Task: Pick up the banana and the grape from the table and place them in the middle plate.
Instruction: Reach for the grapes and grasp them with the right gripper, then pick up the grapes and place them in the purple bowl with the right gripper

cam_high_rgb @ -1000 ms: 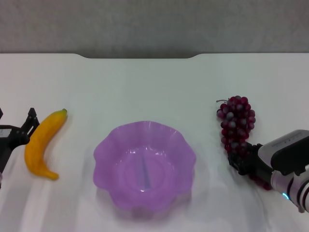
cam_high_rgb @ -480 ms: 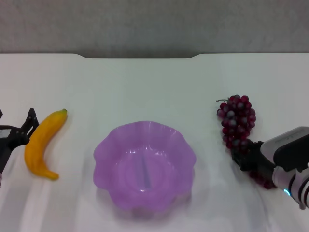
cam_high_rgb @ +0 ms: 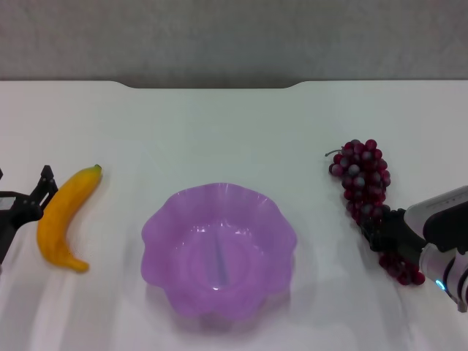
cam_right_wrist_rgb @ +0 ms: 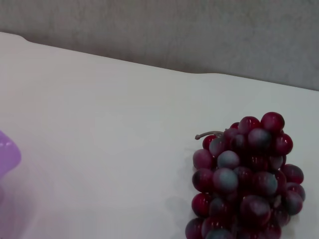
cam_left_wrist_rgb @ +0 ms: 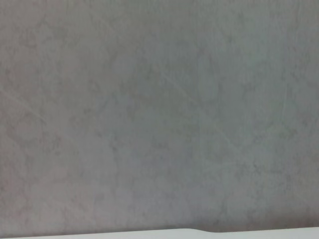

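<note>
The orange-yellow banana (cam_high_rgb: 62, 219) lies on the white table (cam_high_rgb: 219, 131) at the left. My left gripper (cam_high_rgb: 33, 197) is open right beside the banana's left side, apart from it. The purple scalloped middle plate (cam_high_rgb: 157, 227) stands empty in the centre. The dark red grape bunch (cam_high_rgb: 362, 179) lies at the right. My right gripper (cam_high_rgb: 384, 235) is part open around the bunch's lower half, with a few grapes showing below the fingers. The right wrist view shows the bunch's upper part (cam_right_wrist_rgb: 244, 179) with its stem, and a bit of the plate's rim (cam_right_wrist_rgb: 7, 154).
The table's notched far edge (cam_high_rgb: 212, 86) meets a grey wall (cam_high_rgb: 234, 36). The left wrist view shows only that wall (cam_left_wrist_rgb: 159, 109) and a thin strip of table edge.
My right gripper has moved slightly right and away from me, and the grape bunch has shifted and stretched along with it. The left gripper and banana have stayed put.
</note>
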